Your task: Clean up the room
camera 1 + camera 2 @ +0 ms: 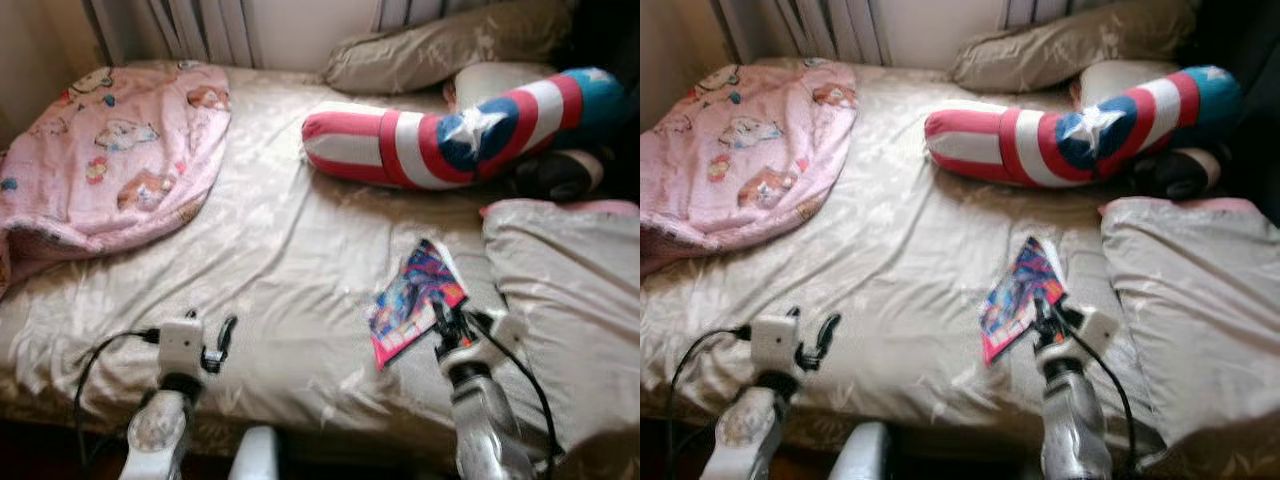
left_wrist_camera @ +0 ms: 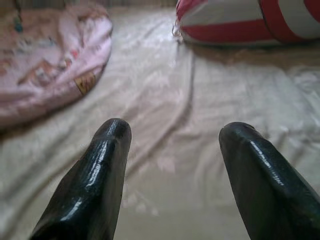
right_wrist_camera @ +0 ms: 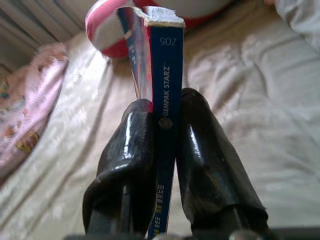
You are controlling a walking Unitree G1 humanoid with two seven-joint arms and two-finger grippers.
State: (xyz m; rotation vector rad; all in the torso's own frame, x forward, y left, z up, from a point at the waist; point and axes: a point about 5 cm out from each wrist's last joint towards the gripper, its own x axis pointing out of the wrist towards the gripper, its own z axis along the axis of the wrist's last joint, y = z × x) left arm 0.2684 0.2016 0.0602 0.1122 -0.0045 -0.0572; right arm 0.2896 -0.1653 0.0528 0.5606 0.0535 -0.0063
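Observation:
A colourful magazine (image 1: pixel 412 296) lies tilted over the beige bed sheet (image 1: pixel 290 250), right of the middle. My right gripper (image 1: pixel 440 318) is shut on its near edge; in the right wrist view the blue spine (image 3: pixel 165 100) is pinched between both black fingers (image 3: pixel 127 150). My left gripper (image 1: pixel 222 340) hovers open over the sheet near the bed's front edge, its fingers (image 2: pixel 95 175) spread with nothing between them.
A pink cartoon blanket (image 1: pixel 110 150) is bunched at the bed's left. A red, white and blue bolster pillow (image 1: pixel 450 135) lies across the back right, with beige pillows (image 1: pixel 440 45) behind and a grey pillow (image 1: pixel 570 290) at the right.

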